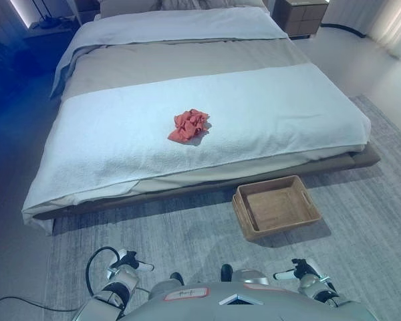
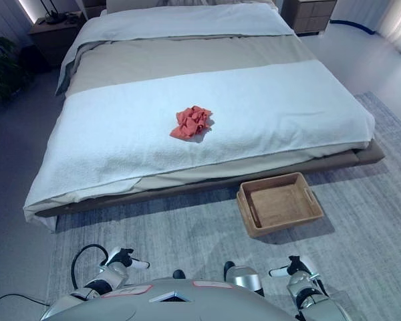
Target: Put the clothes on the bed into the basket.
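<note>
A crumpled orange-red cloth (image 1: 189, 125) lies on the white blanket (image 1: 120, 144) near the middle of the bed's foot end. A shallow woven basket (image 1: 276, 206) stands empty on the grey rug just in front of the bed's edge, to the right. My left hand (image 1: 127, 262) shows low at the bottom left, over the rug, fingers relaxed and holding nothing. My right hand (image 1: 301, 271) shows low at the bottom right, also relaxed and empty. Both hands are far from the cloth and the basket.
The bed (image 1: 180, 63) fills most of the view, with a low frame edge (image 1: 361, 160) along the front. A nightstand (image 1: 304, 15) stands at the back right, another (image 2: 53, 30) at the back left. The grey rug (image 1: 187, 234) lies between me and the bed.
</note>
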Robot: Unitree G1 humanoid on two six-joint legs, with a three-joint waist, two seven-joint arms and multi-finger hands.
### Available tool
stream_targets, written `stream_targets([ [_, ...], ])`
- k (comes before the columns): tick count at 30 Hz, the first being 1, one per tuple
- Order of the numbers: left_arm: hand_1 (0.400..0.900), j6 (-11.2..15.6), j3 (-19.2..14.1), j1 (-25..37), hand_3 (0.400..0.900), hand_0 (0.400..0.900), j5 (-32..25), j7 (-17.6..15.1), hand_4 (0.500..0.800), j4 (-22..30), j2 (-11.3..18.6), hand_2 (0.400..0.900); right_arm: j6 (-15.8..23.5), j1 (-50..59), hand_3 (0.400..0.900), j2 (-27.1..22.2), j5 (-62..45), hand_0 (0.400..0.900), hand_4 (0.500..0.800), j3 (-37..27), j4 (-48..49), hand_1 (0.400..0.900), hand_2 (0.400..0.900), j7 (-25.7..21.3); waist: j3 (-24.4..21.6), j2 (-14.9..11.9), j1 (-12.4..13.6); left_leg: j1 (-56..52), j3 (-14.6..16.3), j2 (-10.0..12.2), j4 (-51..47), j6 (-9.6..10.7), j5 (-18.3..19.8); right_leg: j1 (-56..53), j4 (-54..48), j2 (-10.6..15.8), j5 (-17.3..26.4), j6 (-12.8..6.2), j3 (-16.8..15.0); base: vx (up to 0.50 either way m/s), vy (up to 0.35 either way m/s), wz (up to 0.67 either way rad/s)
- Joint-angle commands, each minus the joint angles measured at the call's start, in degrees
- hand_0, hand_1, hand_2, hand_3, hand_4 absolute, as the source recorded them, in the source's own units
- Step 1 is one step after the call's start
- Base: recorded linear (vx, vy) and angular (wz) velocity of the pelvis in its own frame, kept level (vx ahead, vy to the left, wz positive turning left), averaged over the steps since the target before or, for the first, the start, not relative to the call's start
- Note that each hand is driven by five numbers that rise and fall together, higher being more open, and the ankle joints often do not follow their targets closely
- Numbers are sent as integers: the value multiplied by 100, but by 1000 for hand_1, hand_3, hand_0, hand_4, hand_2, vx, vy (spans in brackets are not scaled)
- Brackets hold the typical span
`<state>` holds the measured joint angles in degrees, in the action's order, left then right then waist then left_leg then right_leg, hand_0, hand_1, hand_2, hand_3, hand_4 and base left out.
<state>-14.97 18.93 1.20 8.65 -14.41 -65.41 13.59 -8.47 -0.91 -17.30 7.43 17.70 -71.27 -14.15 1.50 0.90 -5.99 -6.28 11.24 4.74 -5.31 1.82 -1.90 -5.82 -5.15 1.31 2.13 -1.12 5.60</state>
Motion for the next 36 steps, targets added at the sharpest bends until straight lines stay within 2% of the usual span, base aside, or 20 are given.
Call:
stream_targets([
  [1, 900, 70, -76, 437, 900, 900, 2, -96, 800, -337, 232, 900, 6, 502, 900, -143, 78, 900, 800, 100, -283, 900, 900, -121, 207, -129, 99, -271, -74, -186, 31, 55, 535, -109, 15, 267, -255, -469, -275, 0, 0, 0],
  [16, 900, 41, -82, 449, 900, 900, 44, -137, 800, -272, 309, 900, 16, 494, 900, -157, 66, 900, 800, 99, -248, 900, 900, -121, 219, -152, 110, -253, -104, -196, 31, 36, 554, -106, 15, 265, -272, -473, -255, 2, 1, 0],
  [23, 900, 49, -78, 525, 900, 900, 18, -217, 800, -187, 370, 900, 20, 624, 900, -233, 44, 900, 800, 68, -228, 900, 900, -114, 349, -165, 157, -149, -128, -337, 31, -180, 506, 3, 76, 342, -260, -470, -319, 12, 62, -2],
  [28, 900, 78, -7, 749, 900, 900, -52, -337, 800, -76, 424, 900, 22, 816, 900, -289, -32, 900, 800, 15, -188, 900, 900, -159, 491, -127, 178, 428, -212, -552, 542, -442, 705, 789, 1166, 476, -433, -557, -455, -20, 167, -3],
  [30, 900, 87, -4, 784, 900, 900, -46, -351, 800, -81, 412, 900, 14, 805, 900, -299, -61, 900, 800, -66, -229, 900, 900, -154, 509, -64, 147, 422, -274, -666, 564, -553, 764, 996, 1659, 535, -352, -602, -530, 98, 239, 13],
  [33, 900, 51, 38, 821, 900, 900, -1, -324, 800, 3, 443, 900, -26, 716, 900, -327, -66, 900, 800, -141, -290, 900, 900, -159, 702, -8, 21, 199, -394, -842, 535, -745, 855, 1594, 3150, 619, 154, -463, -701, 115, 267, 29],
  [36, 900, 18, 9, 859, 900, 900, 10, -309, 800, 51, 450, 900, -45, 632, 900, -352, -129, 900, 800, -267, -371, 900, 900, -183, 866, 122, -88, -107, -432, -890, 430, -831, 962, 2152, 4111, 542, 2, -348, -612, 190, 201, 20],
])
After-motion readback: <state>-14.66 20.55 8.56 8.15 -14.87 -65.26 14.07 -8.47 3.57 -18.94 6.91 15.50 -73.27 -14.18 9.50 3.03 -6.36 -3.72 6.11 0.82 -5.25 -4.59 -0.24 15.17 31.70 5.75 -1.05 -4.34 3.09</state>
